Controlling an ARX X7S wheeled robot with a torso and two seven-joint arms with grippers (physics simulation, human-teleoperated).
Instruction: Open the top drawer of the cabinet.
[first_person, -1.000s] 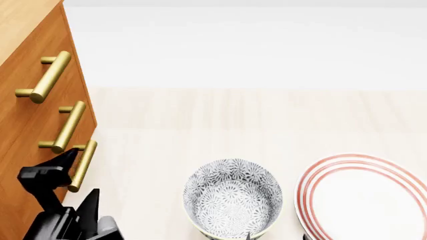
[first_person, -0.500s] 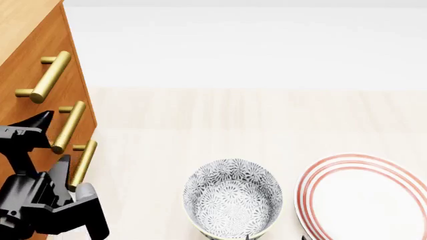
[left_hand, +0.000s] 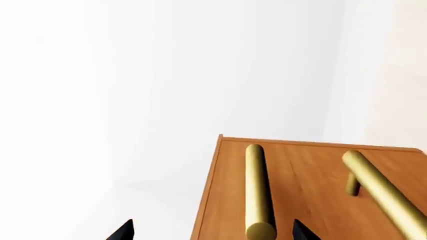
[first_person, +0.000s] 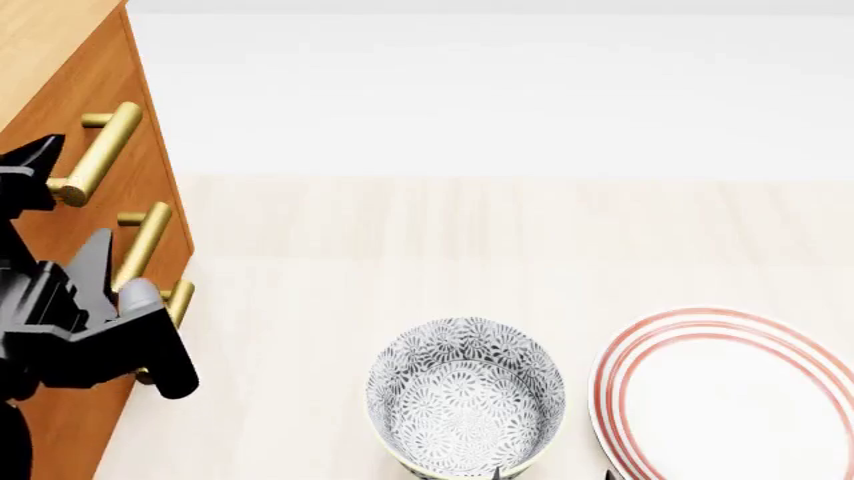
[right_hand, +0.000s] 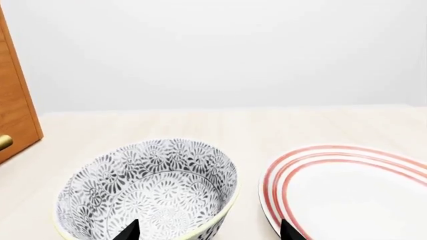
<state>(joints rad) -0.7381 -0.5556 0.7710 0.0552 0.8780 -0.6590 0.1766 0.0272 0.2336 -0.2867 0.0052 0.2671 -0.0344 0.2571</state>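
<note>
Three brass handles line the cabinet (first_person: 94, 215); its top drawer (first_person: 83, 105) is shut at my far left. My left gripper (first_person: 51, 205) hangs before it, jaws apart. The right wrist view and the head view's bottom edge show the right gripper (right_hand: 208, 231) spread over the bowl (right_hand: 148, 192).

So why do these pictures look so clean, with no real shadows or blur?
Head view: flat, even light; the bowl and plate are crisp, barely shadowed. Left wrist view: brass handles stretch with perspective, soft sheen only. Right wrist view: sharp, with a plain pale backdrop.
</note>
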